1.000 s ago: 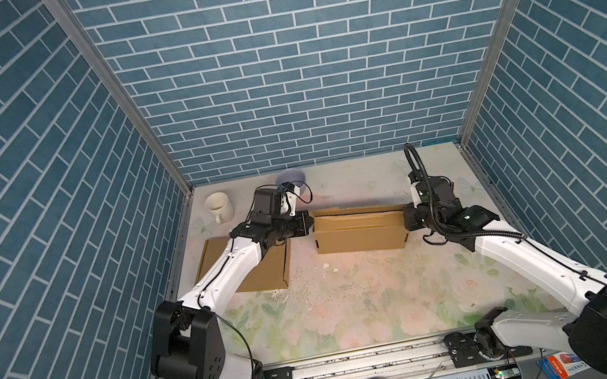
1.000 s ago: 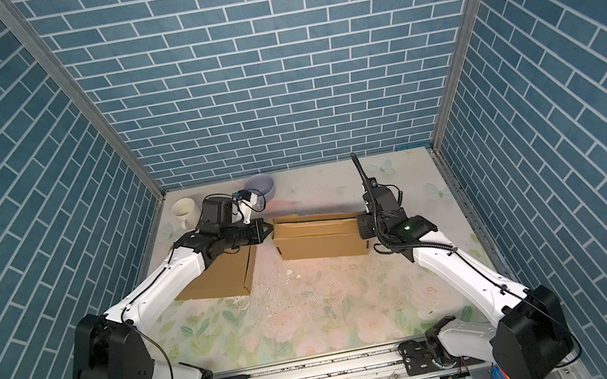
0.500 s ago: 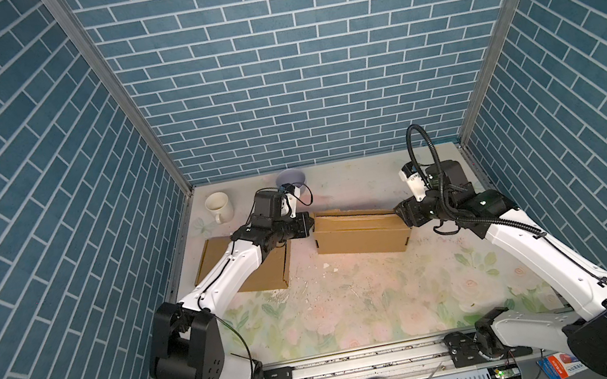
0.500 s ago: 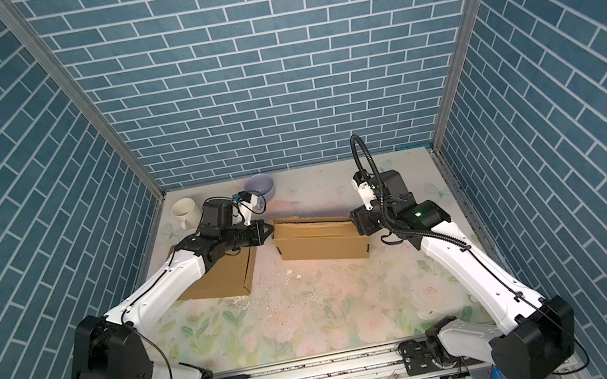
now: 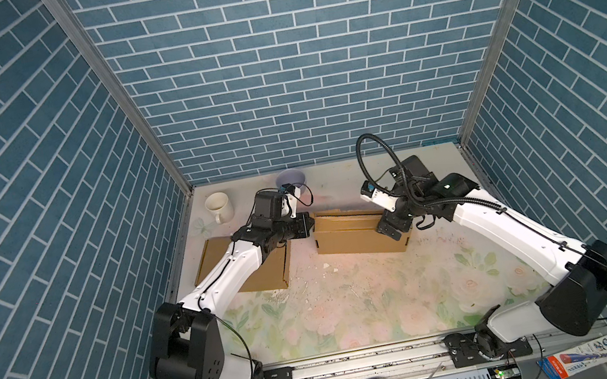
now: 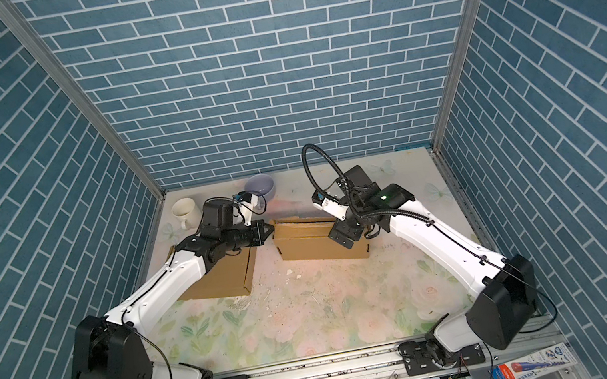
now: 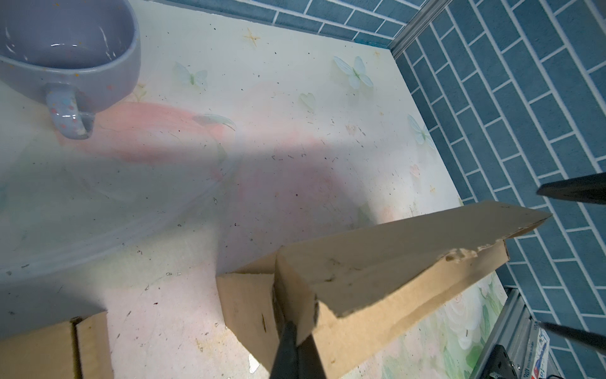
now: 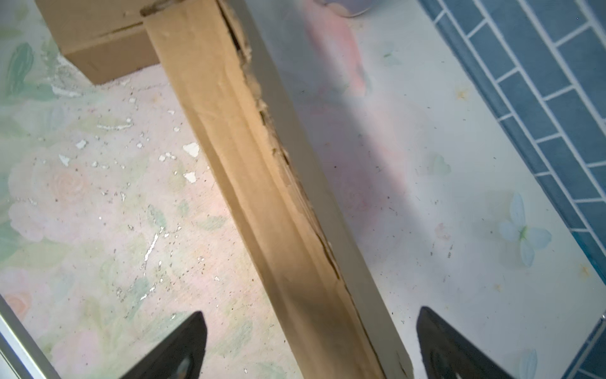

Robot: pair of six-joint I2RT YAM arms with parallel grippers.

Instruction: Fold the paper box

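Releasing the paper box [image 5: 348, 235], the right claw [image 5: 392, 227] now stands with jaws wide apart just above the box end, where it was shut a second ago. The left claw [image 5: 306, 226] stays clamped on the opposite end wall. The box rests on the worktop [image 5: 355, 299] between both claws: brown, long, partly erected, with one edge ragged. That fold appears set.

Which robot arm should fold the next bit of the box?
Probably the right arm. The right fingers are open, straddling the box flap at their end, free to push. The left fingers are pinched shut on the box's other end, steadying it.
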